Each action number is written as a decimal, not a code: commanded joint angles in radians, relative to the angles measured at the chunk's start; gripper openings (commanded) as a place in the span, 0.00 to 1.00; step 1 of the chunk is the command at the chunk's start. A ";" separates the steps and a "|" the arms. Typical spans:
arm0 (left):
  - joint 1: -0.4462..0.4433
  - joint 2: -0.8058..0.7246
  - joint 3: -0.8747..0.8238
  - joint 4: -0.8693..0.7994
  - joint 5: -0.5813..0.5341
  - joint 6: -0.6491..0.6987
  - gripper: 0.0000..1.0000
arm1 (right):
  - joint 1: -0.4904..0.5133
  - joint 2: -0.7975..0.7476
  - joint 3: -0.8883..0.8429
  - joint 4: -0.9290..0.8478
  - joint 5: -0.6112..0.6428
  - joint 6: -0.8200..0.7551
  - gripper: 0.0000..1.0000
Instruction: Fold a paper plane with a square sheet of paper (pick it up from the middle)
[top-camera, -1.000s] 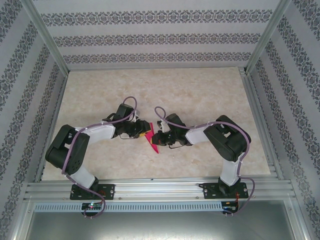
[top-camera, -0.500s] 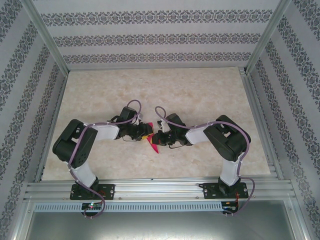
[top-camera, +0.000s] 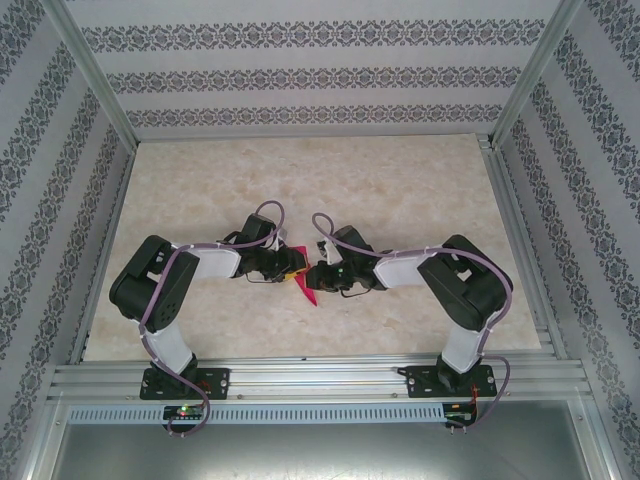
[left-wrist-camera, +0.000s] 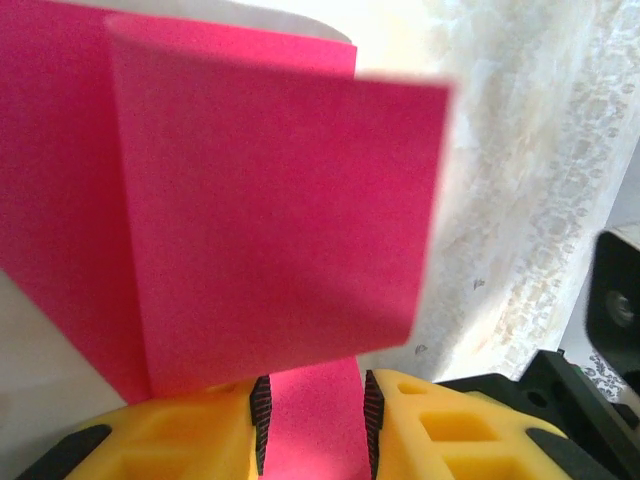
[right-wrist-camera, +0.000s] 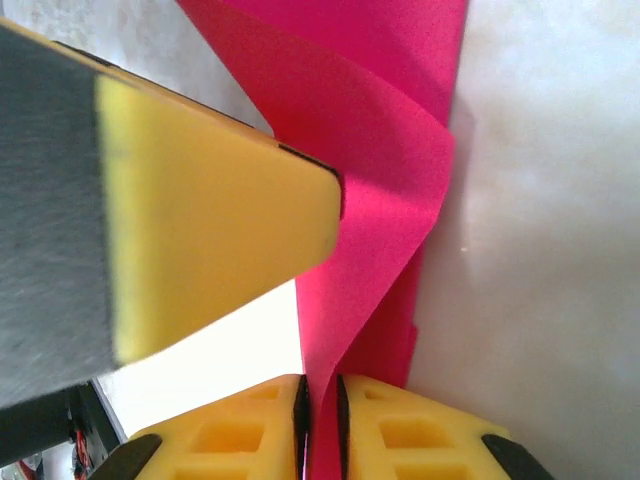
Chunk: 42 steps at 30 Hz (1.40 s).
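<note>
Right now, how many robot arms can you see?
2. The left arm stands at the left of the table, the right arm at the right; both reach in to the pink paper between them.

From above, the thin magenta-pink folded paper sheet (top-camera: 304, 290) is a small sliver, mostly hidden under the left gripper (top-camera: 292, 265) and right gripper (top-camera: 317, 273). In the left wrist view the sheet's near flap is blurred and its top and left run off frame. Below the sheet in both wrist views, the grippers' yellow fingers (left-wrist-camera: 440, 425) are cut by the bottom edge; whether either pair of jaws pinches the sheet cannot be told.
</note>
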 joint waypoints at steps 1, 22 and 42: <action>-0.007 0.016 -0.004 -0.095 -0.069 0.016 0.35 | 0.012 -0.050 -0.020 -0.062 0.021 -0.017 0.18; -0.008 -0.004 0.019 -0.157 -0.084 0.016 0.34 | 0.137 -0.068 0.021 -0.234 0.217 -0.077 0.25; -0.007 0.003 0.030 -0.171 -0.082 0.010 0.33 | 0.263 -0.099 0.133 -0.416 0.429 -0.160 0.38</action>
